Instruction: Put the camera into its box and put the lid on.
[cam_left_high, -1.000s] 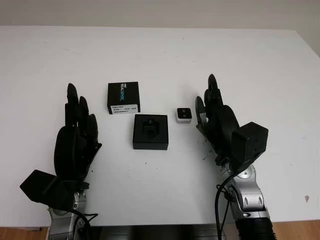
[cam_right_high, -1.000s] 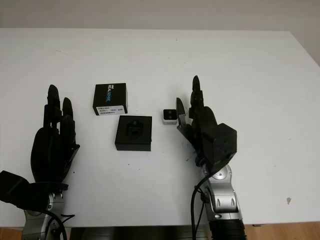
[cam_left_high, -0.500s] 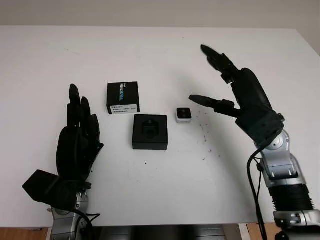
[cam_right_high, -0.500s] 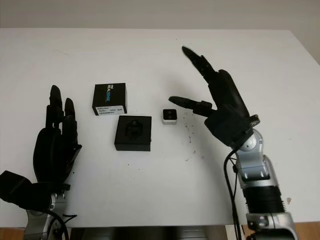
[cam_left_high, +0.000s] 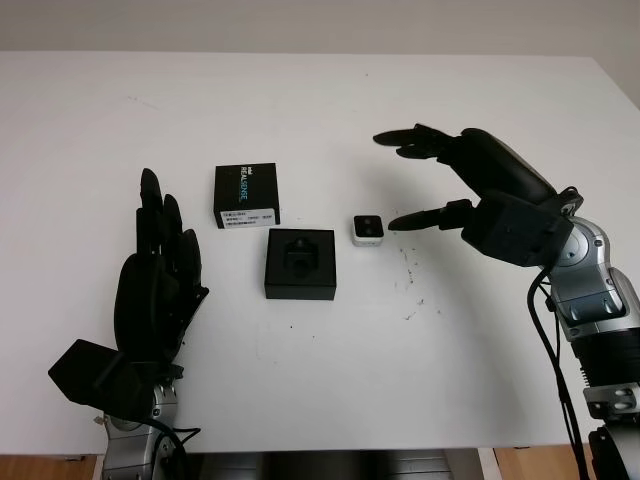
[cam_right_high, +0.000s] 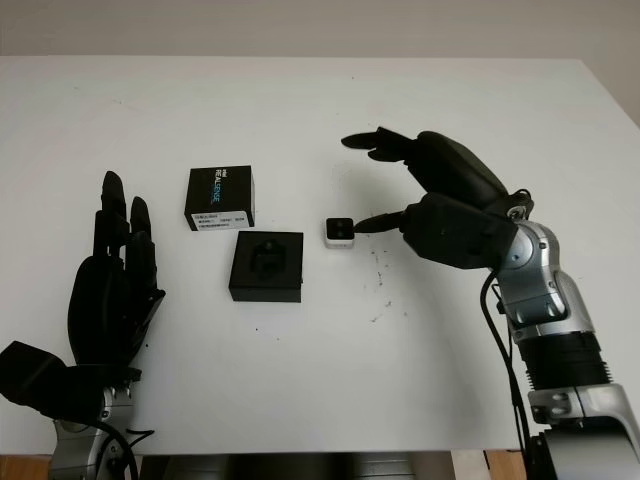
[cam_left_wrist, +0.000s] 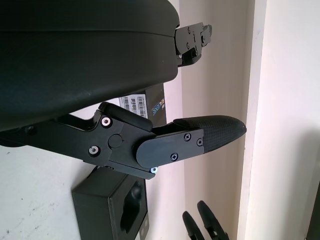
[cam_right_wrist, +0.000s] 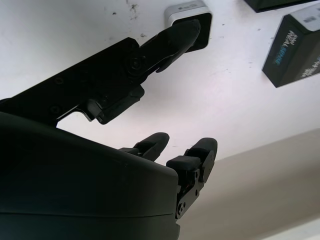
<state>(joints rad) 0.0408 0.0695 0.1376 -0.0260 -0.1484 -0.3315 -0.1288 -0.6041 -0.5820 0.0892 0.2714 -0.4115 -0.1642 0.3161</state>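
Note:
The small silver camera (cam_left_high: 368, 229) with a black front lies on the white table (cam_left_high: 330, 390), right of the open black box (cam_left_high: 300, 264) with its foam insert. The black lid (cam_left_high: 246, 196), printed REALSENSE, lies flat just behind and left of the box. My right hand (cam_left_high: 392, 180) is open and hovers to the right of the camera; its thumb tip is just beside the camera's right edge, and I cannot tell if they touch. In the right wrist view the thumb crosses the camera (cam_right_wrist: 175, 12), with the lid (cam_right_wrist: 295, 50) beyond. My left hand (cam_left_high: 155, 290) is open at the front left.
The left wrist view looks past the hand at the box (cam_left_wrist: 110, 210) and the lid (cam_left_wrist: 145, 106). A few dark specks mark the table right of the camera. The table's right edge is well away from my right arm.
My right hand lifted from beside the camera, swung out to the right and turned sideways; its thumb tip has now come down next to the camera. Left hand, box, lid and camera stayed put.

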